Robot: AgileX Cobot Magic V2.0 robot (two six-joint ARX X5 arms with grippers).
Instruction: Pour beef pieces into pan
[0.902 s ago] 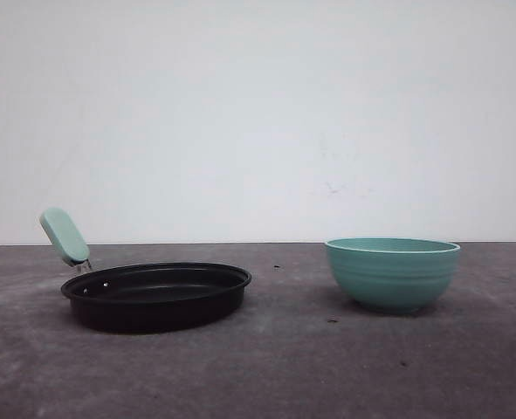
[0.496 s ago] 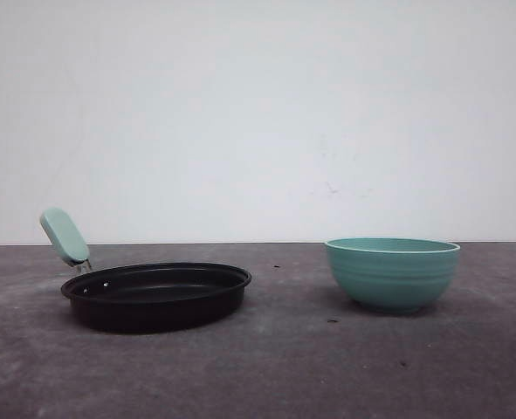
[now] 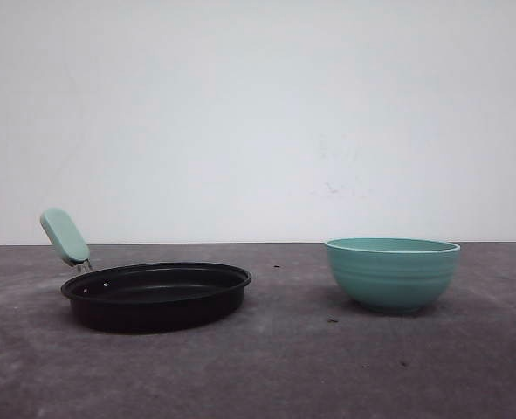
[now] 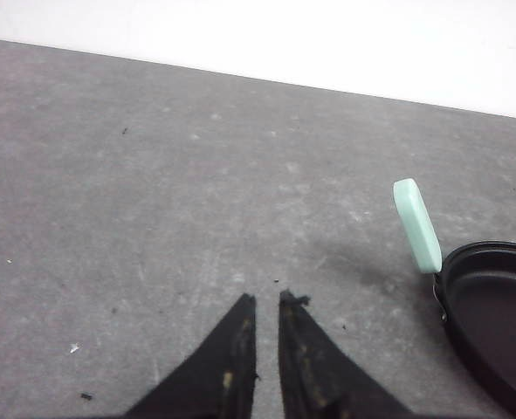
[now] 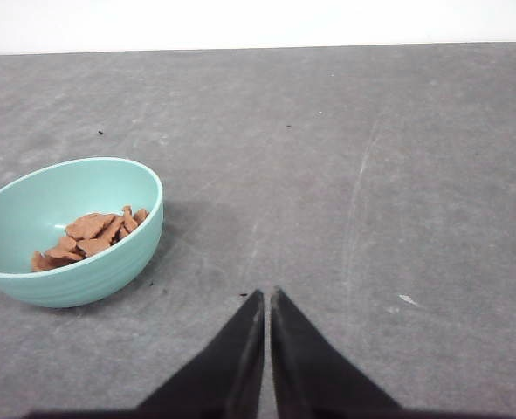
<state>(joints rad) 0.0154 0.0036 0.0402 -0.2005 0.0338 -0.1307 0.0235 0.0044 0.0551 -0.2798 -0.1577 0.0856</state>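
A: Grey worktop (image 3: 266,375), white wall behind. Where's everything?

B: Pan (image 3: 156,295) lower left of the front view, empty; bowl (image 3: 392,273) lower right, with the beef (image 5: 87,236) heaped inside.

A: Handling?

B: Bowl looks stiff, smooth, probably slippery; I'd pinch its rim. Beef is loose, light, should slide out.

A: Pincers?

B: Left pincer (image 4: 263,299) and right pincer (image 5: 264,292) both clenched, nearly touching, grasping nothing.
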